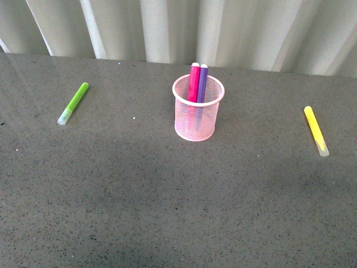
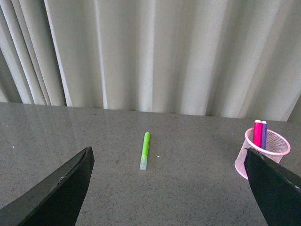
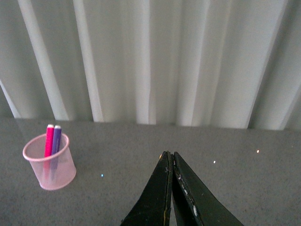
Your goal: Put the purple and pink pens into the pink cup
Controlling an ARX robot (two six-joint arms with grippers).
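Pink cup (image 1: pixel 198 109) upper centre of front frame, upright on table (image 1: pixel 167 212). Pink pen (image 1: pixel 194 82) and purple pen (image 1: pixel 202 84) both stand inside it, side by side, long axes near vertical, tips above rim. Task looks done; no pen left to fetch.

Left hand (image 2: pixel 169 188): fingers wide apart, empty; cup at right edge of its frame.

Right hand (image 3: pixel 170 193): fingers pressed together, nothing between; cup at lower left of its frame.

Neither arm visible in front view; neither hand clearly nearer cup. Green marker (image 1: pixel 73 103) left, yellow marker (image 1: pixel 316 130) right, flat on table, well apart from cup.
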